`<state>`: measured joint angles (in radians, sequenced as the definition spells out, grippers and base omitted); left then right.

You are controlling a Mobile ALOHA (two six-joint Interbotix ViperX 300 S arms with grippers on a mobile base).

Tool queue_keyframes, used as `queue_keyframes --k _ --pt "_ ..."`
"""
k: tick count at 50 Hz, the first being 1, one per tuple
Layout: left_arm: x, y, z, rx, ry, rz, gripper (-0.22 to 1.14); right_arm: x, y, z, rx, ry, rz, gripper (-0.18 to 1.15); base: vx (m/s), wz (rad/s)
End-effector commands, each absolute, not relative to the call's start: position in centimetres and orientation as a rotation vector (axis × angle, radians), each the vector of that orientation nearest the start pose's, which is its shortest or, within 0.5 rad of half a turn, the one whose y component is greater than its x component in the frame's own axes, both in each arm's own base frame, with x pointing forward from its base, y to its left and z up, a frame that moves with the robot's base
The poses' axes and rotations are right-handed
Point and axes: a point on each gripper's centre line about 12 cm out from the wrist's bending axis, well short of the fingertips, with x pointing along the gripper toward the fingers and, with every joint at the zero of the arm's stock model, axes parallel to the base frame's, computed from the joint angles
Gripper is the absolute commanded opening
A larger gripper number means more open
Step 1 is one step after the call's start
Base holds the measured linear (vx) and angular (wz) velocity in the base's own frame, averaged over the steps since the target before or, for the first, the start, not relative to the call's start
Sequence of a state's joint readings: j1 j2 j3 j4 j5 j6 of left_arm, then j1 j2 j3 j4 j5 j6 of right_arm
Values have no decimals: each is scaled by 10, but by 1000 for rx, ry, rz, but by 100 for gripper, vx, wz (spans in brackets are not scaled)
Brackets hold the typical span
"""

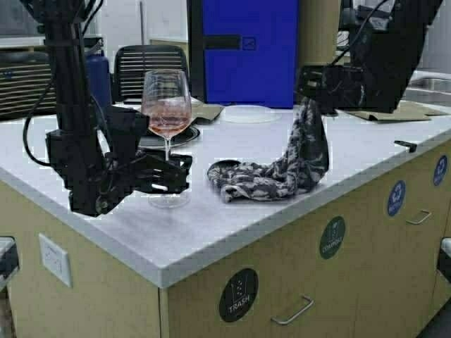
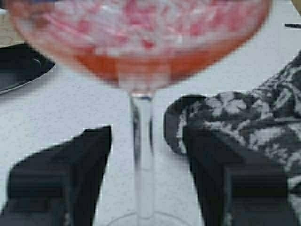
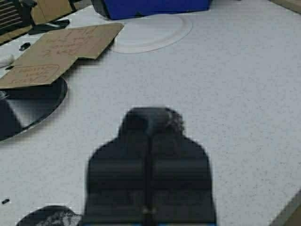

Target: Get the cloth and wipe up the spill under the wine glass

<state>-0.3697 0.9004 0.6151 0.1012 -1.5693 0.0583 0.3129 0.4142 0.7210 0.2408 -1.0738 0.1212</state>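
Glass [image 1: 166, 105] on counter [image 1: 232, 225]: tall, top-heavy w/ liquid, fragile; take by stem. Left gripper [image 2: 146, 179] fingers open, either side of stem, prob. not touching. Right gripper [image 1: 315, 98] clamps limp cloth [image 1: 282, 172], tail trailing on counter beside glass.

Office breakroom: labelled waste-bin counter [image 1: 282, 232]

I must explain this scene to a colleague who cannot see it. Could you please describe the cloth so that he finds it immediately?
On the long white counter, look just right of the wine glass, whose stem stands between the open fingers of the left gripper. The cloth lies bunched there, one end lifted by the shut right gripper. It is the only dark fabric with a pale leafy print.
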Motion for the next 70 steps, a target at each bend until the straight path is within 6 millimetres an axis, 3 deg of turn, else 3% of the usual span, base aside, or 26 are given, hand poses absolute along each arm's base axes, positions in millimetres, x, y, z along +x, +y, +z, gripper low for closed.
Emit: queue_keyframes --k 1,16,23,33,51,63,70 --pt "363 -153 -7 45 -127 -462 86 404 104 114 229 35 97 6 0 0" --pt "316 -134 -4 36 -68 -453 86 395 115 112 221 46 128 6 0 0" --pt "294 -124 13 43 -29 -445 86 381 128 116 200 65 178 6 0 0" --pt "271 -113 45 39 -28 -427 86 369 131 130 198 133 204 6 0 0" --pt "250 -99 109 -1 -105 -385 86 361 143 201 144 179 325 6 0 0" --pt "263 -103 154 -30 -117 -371 86 356 146 265 112 145 369 6 0 0" --pt "273 -105 196 -41 -163 -364 86 354 146 293 100 117 381 6 0 0"
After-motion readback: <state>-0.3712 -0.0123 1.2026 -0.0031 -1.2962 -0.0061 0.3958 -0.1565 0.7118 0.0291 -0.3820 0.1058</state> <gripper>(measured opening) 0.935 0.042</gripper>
